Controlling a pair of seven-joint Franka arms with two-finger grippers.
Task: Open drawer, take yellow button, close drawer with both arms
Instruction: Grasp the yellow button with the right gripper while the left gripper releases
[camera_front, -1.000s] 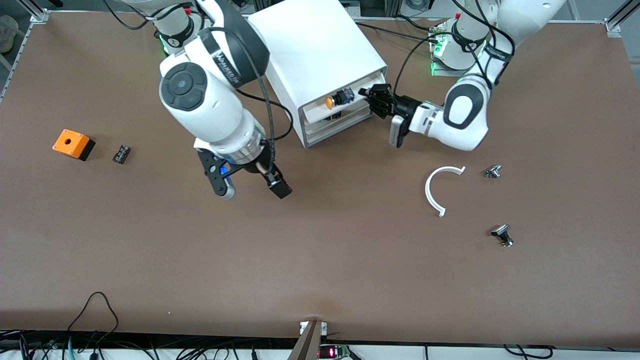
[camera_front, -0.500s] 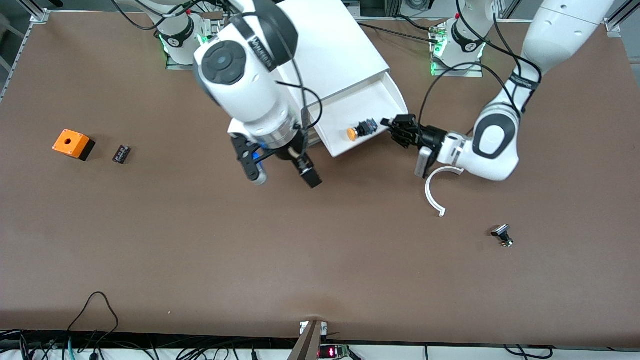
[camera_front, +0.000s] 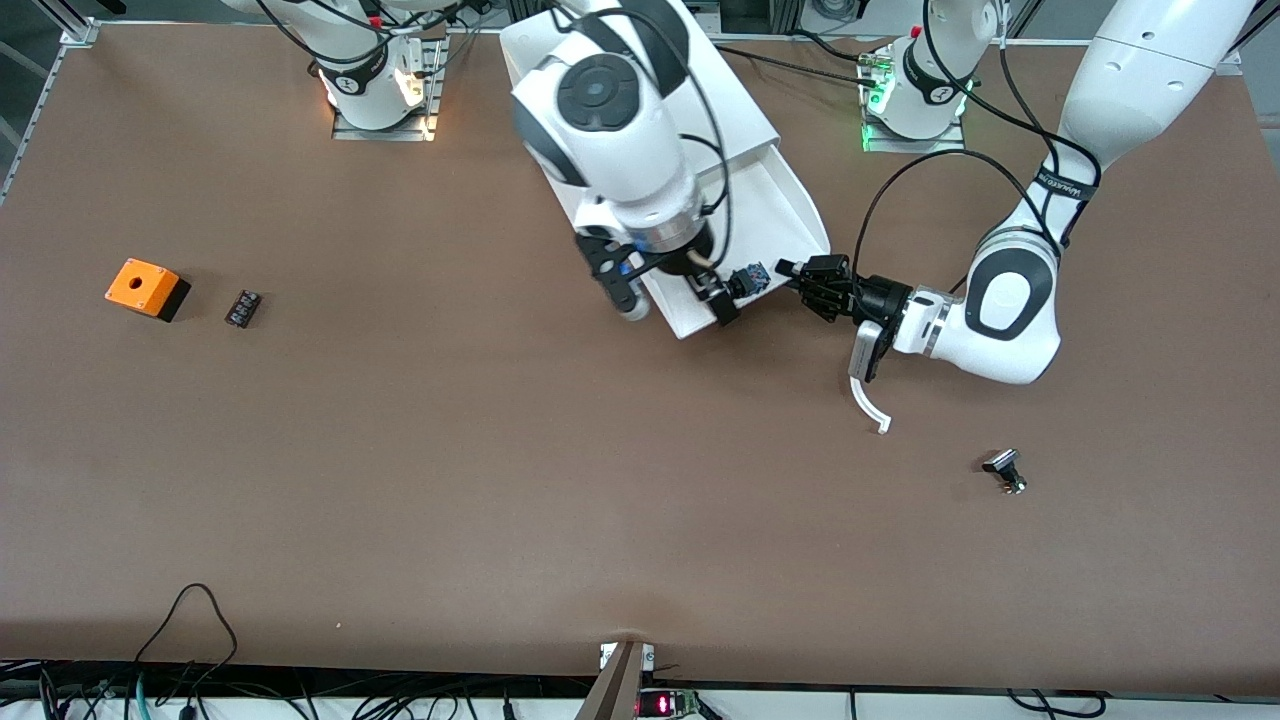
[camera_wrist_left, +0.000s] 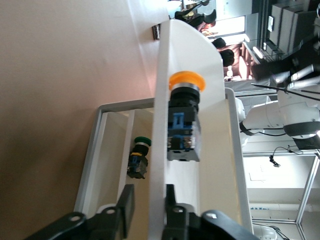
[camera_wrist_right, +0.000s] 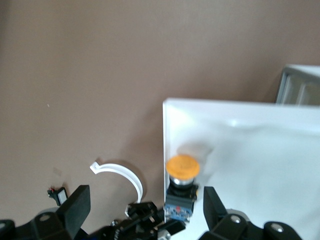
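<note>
Since the earlier frames the drawer (camera_front: 770, 215) has come much farther out of the cabinet (camera_front: 735, 110), and our right arm has swung across from the bare counter (camera_front: 500, 480) so that the right gripper (camera_front: 668, 298) now hangs over the drawer's open end. Our left arm has drawn back with the drawer.

We keep the left gripper (camera_front: 812, 280) at the drawer's front corner. In the left wrist view its fingers (camera_wrist_left: 127, 210) stand on either side of the thin front wall with a slight gap showing, so we read them as narrow and loosening rather than clamped. We judge the left arm is there to steady the pulled-out drawer while the right one reaches in.

The right gripper's fingers (camera_wrist_right: 77, 205) are spread wide and hold nothing. They are lined up on either side of the button (camera_wrist_right: 181, 181), which we take as the approach for a pick.

The button lies on its side in the drawer, close to the front wall, orange cap pointing away from the left gripper. In the drawer beneath, the left wrist view shows a green-capped button (camera_wrist_left: 138, 157).
</note>
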